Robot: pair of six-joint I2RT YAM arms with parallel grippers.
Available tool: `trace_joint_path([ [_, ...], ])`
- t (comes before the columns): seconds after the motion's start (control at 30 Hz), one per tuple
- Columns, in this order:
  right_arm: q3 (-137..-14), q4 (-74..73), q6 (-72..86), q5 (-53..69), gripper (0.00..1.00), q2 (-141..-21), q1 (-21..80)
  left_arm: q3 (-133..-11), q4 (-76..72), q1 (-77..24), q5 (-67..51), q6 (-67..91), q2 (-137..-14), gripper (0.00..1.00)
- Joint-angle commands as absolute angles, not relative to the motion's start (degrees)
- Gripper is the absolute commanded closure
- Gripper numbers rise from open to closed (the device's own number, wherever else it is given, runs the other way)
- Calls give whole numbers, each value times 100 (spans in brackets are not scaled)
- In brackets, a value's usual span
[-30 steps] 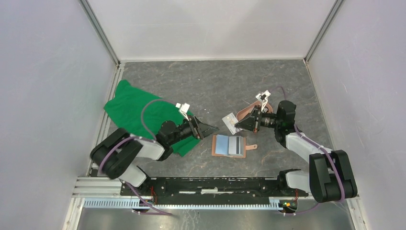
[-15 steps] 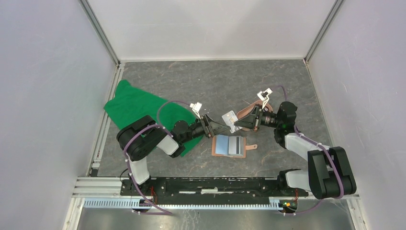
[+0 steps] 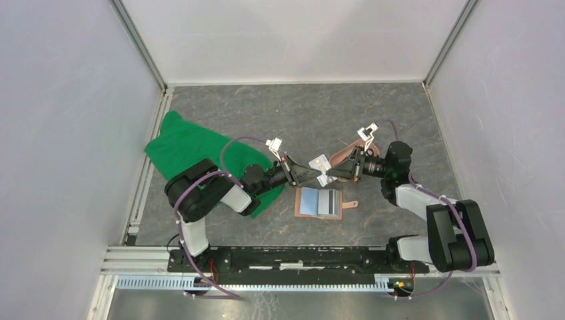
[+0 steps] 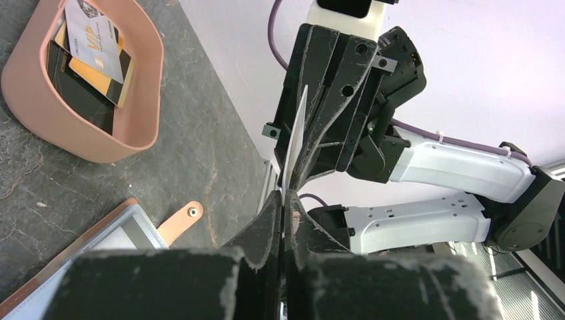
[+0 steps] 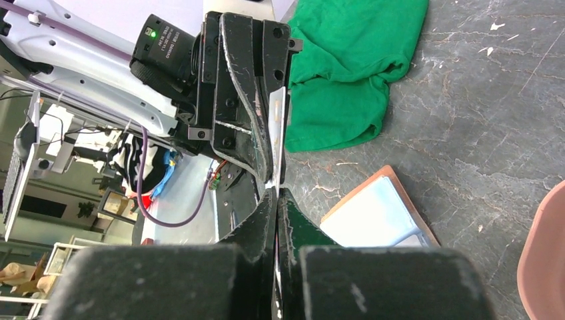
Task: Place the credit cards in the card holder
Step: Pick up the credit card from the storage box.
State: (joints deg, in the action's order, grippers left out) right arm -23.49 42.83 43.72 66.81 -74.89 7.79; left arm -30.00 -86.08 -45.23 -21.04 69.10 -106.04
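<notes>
One white credit card point(image 3: 321, 164) hangs in mid-air, gripped from both sides. My left gripper point(image 3: 317, 175) is shut on its near edge point(image 4: 295, 133), and my right gripper point(image 3: 327, 175) pinches the opposite edge point(image 5: 278, 127), with the jaws almost closed. In each wrist view the fingertips meet on the thin card, left gripper point(image 4: 282, 195) and right gripper point(image 5: 276, 191). Below them the card holder point(image 3: 320, 203) lies open on the table, tan with blue-grey pockets and a grey striped card inside. Its strap tab point(image 4: 180, 220) points right. More credit cards point(image 4: 93, 40) lie in the pink tray.
The salmon-pink oval tray point(image 4: 143, 87) stands just behind the right gripper, partly hidden in the top view point(image 3: 341, 156). A crumpled green cloth point(image 3: 193, 150) lies at the left, under the left arm. White walls enclose the dark stone table.
The left arm swung right from over the green cloth to the card and shut on it. The right gripper kept the card roughly in place.
</notes>
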Motion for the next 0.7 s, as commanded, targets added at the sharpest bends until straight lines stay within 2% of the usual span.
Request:
trace_joint_path([
  [0.0,-2424,4378,3973,6836,87,-7475,791,-3096,-9953,-4507,-2204,6829,-10668,98],
  [0.03,-2537,4006,3475,6971,70,-7461,792,-3068,-9950,-4485,-2271,6768,-10648,98],
  [0.1,-3061,2432,1841,7431,48,-7440,752,-3010,-9953,-4416,-2552,6651,-10611,98],
  [0.17,-3473,997,214,7722,37,-7482,735,-2975,-9951,-4301,-2908,6602,-10612,98],
  [0.43,-3458,875,-67,8026,40,-7606,737,-2934,-9778,-3909,-4515,6518,-10577,98],
  [0.67,-3489,913,256,8069,42,-7760,972,-3083,-9401,-3902,-4826,6158,-10459,98],
])
